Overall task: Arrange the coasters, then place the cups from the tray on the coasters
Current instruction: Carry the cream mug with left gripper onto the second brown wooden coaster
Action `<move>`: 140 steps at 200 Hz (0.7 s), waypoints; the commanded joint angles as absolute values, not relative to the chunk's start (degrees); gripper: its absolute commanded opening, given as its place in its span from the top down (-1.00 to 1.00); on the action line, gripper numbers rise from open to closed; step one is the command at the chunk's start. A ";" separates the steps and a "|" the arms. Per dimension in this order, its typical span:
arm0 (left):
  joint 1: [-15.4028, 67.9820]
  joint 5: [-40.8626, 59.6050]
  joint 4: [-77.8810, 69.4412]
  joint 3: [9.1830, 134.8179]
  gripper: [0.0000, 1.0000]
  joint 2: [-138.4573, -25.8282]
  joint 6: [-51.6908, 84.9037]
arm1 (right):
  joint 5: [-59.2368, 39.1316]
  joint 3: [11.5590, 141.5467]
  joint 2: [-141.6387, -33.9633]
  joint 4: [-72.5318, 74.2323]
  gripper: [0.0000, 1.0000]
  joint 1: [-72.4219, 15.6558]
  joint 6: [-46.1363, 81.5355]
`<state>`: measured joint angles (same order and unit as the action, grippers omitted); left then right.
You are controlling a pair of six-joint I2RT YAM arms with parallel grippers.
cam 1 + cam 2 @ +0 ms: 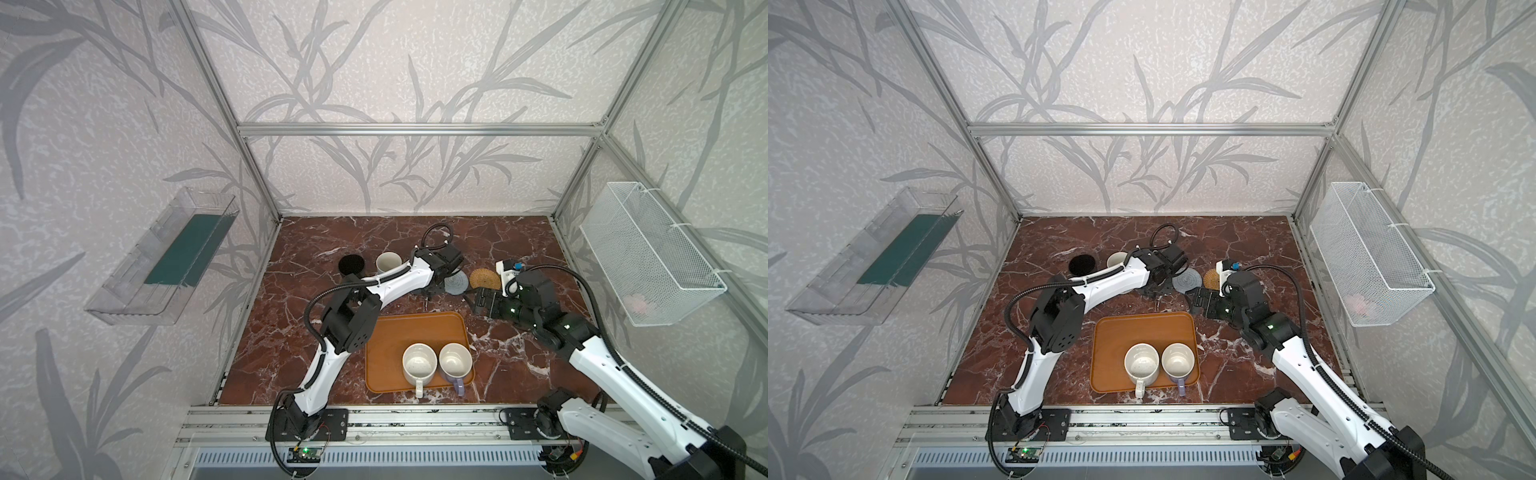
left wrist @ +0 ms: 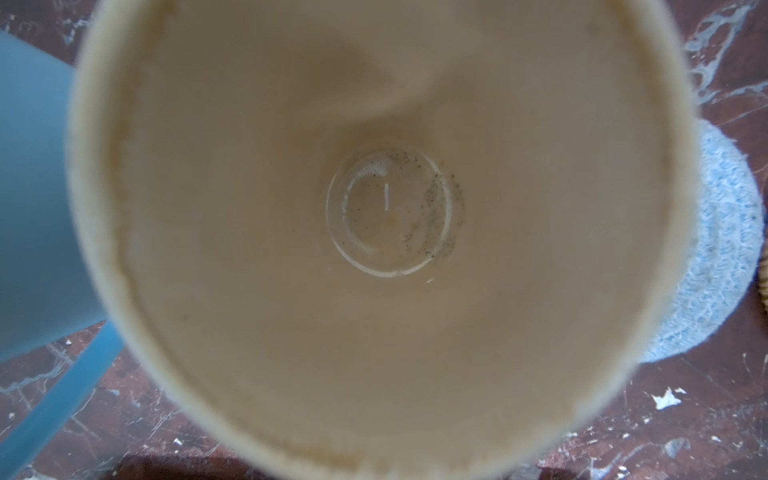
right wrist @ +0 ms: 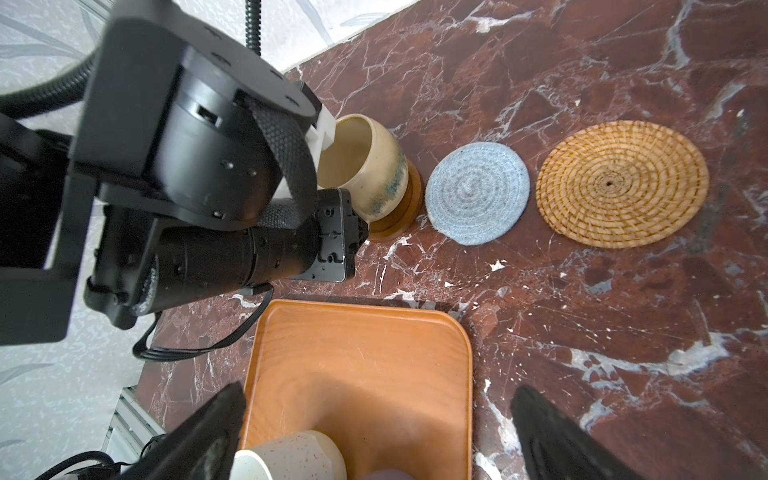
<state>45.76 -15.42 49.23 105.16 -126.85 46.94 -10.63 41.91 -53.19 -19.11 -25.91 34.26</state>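
Observation:
My left gripper (image 3: 328, 137) is shut on the cream-yellow cup (image 3: 361, 166), whose base meets a brown coaster (image 3: 405, 212). That cup's inside fills the left wrist view (image 2: 374, 208), and the arm hides it in both top views. The grey-blue coaster (image 1: 457, 284) (image 1: 1187, 280) and the rattan coaster (image 1: 484, 277) (image 1: 1212, 278) lie bare to its right. The black cup (image 1: 351, 264) and the light blue cup (image 1: 388, 262) stand at the back left. The speckled white cup (image 1: 419, 365) and the lavender cup (image 1: 456, 361) stand on the tray (image 1: 415, 328). My right gripper (image 3: 378, 440) hangs open over the tray's far edge, holding nothing.
A clear plastic bin (image 1: 166, 257) hangs on the left wall and a white wire basket (image 1: 648, 257) on the right wall. Aluminium frame posts stand at the table's back corners. The left arm (image 1: 395, 282) stretches across the middle toward the coasters.

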 commanded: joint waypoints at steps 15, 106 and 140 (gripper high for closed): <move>46.07 -17.53 47.47 101.99 0.68 -124.37 48.42 | -11.51 41.96 -53.75 -17.49 -0.98 -25.65 34.45; 46.66 -16.60 46.63 100.05 0.65 -122.18 48.68 | -11.38 41.86 -53.44 -17.90 -0.98 -25.64 34.71; 46.93 -16.66 46.45 98.66 0.84 -121.47 48.95 | -11.34 41.75 -53.44 -17.93 -0.98 -25.66 34.89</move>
<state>46.39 -15.84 45.30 100.07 -124.55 47.68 -11.05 41.91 -53.65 -19.07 -25.87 34.52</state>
